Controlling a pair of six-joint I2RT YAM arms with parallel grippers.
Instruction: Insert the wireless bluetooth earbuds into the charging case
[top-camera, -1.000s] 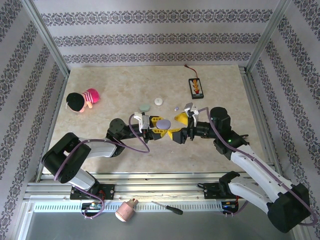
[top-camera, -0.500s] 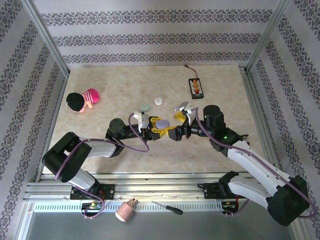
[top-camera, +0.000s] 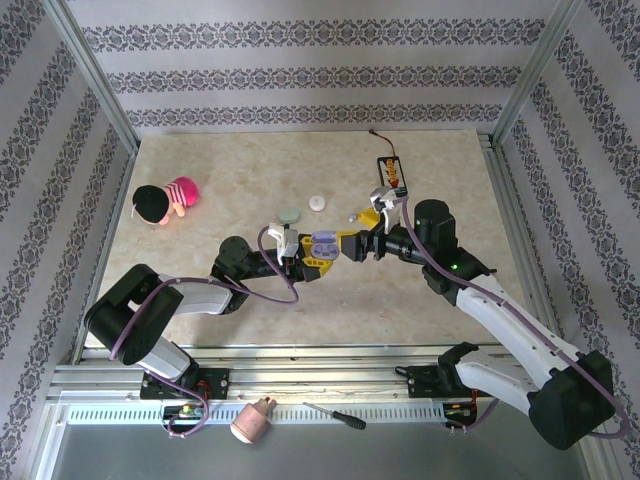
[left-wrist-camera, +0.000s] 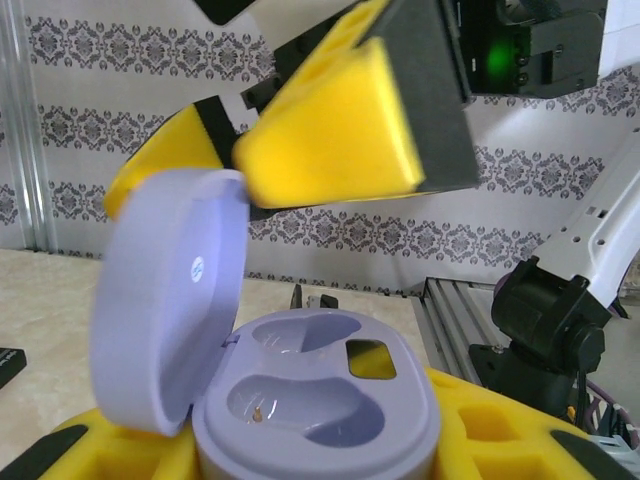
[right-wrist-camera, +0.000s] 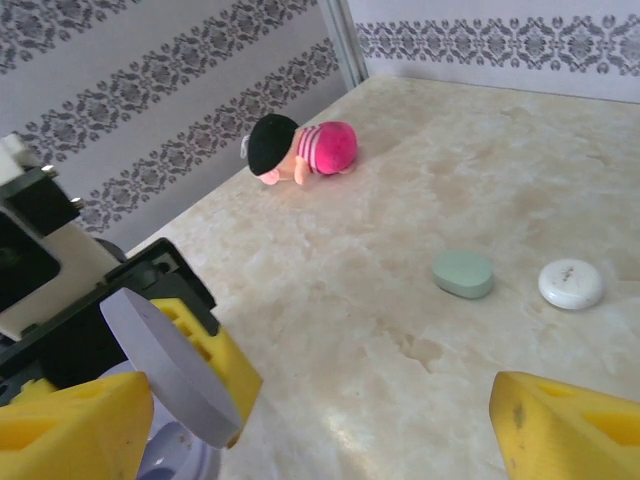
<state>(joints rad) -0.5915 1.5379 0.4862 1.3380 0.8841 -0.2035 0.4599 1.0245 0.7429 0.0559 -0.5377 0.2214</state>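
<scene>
Black left arm (top-camera: 165, 300), white-shelled right arm (top-camera: 510, 322), purple cables (top-camera: 280, 292), yellow fingers (left-wrist-camera: 330, 130), seemingly a green light (left-wrist-camera: 497, 60).

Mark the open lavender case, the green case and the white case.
lavender case (left-wrist-camera: 310, 455): left wrist view, front wall.
green case (right-wrist-camera: 463, 273): right wrist view, top.
white case (right-wrist-camera: 571, 283): right wrist view, top.

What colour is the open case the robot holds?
The case is pale lavender, clearest in the left wrist view.
</scene>
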